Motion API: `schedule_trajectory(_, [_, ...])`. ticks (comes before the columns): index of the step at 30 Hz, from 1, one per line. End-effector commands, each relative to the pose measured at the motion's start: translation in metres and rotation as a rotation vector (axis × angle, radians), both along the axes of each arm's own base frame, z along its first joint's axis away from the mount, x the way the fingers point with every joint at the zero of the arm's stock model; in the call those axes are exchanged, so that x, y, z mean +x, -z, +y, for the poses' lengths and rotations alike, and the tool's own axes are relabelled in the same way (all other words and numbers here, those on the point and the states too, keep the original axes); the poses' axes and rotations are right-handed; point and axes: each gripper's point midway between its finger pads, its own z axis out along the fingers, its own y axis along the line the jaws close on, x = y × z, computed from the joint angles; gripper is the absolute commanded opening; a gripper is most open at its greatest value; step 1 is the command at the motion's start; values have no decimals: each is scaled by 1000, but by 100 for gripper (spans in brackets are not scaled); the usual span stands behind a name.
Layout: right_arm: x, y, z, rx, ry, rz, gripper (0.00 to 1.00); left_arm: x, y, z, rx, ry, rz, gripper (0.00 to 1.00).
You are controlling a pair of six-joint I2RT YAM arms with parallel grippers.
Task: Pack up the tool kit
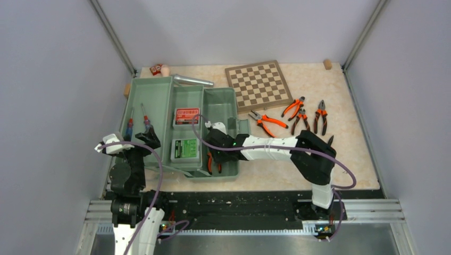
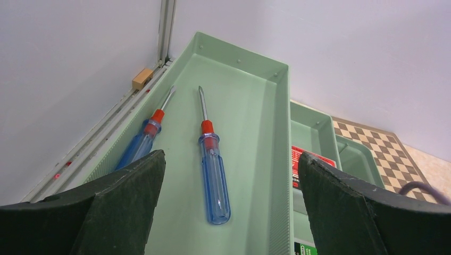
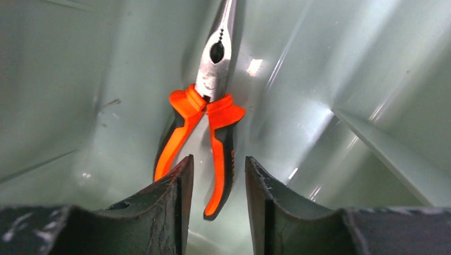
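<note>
Two dark fingers (image 3: 165, 212) of the right gripper (image 3: 219, 159) stand slightly parted with a narrow gap between them, and they pinch nothing. Just beyond their tips lies a pair of orange-handled long-nose pliers (image 3: 210, 122), flat on the floor of the sage-green plastic toolbox (image 3: 80, 79). Its steel nose points away from the gripper, and one handle shows through the gap without touching either finger. From above, this gripper (image 1: 214, 141) hangs over the right-hand compartment of the toolbox (image 1: 159, 106), with the pliers (image 1: 214, 162) near that compartment's front wall.

The left gripper (image 2: 231, 159) is spread wide and holds nothing. It hovers at the near end of the long left tray of the toolbox (image 2: 250, 133). Two blue-handled screwdrivers with red collars lie in that tray, one (image 2: 214, 175) near the middle and the other (image 2: 141, 146) along the left wall, both with tips pointing away.

In the middle section sit a red bit case (image 1: 186, 116) toward the back and a green bit case (image 1: 185, 149) toward the front.

Four more orange-handled pliers (image 1: 267, 121) (image 1: 293, 107) (image 1: 301, 120) (image 1: 320, 117) lie on the pale table (image 1: 351, 159) to the right of the toolbox. A brown-and-cream wooden chessboard (image 1: 258, 85) lies behind them.
</note>
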Motion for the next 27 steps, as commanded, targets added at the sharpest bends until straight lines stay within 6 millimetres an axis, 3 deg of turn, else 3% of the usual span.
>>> schedule_trajectory(1, [14,-89,20,167,-8,-137,41,-1,-10,-1,-7,6,-50,99])
schedule_trajectory(5, [21,-125,5,171,-2,-228,43,-1,-10,-1,-6,6,-48,99])
schedule_trajectory(9, [33,-159,-24,123,19,-360,55,0,-9,-1,-5,8,-43,99])
schedule_trajectory(12, [49,-178,-55,70,51,-461,61,0,-9,-2,-6,10,-43,99])
schedule_trajectory(15, [74,-187,-100,33,135,-507,62,1,-8,-2,-6,10,-40,99])
schedule_trajectory(19, [101,-185,-153,20,196,-527,65,1,-8,-2,-6,11,-37,99])
schedule_trajectory(22, [119,-167,-186,-17,211,-490,66,3,-7,-3,-5,14,-33,99])
schedule_trajectory(27, [134,-123,-211,-82,174,-395,67,4,-6,-3,-4,17,-27,99])
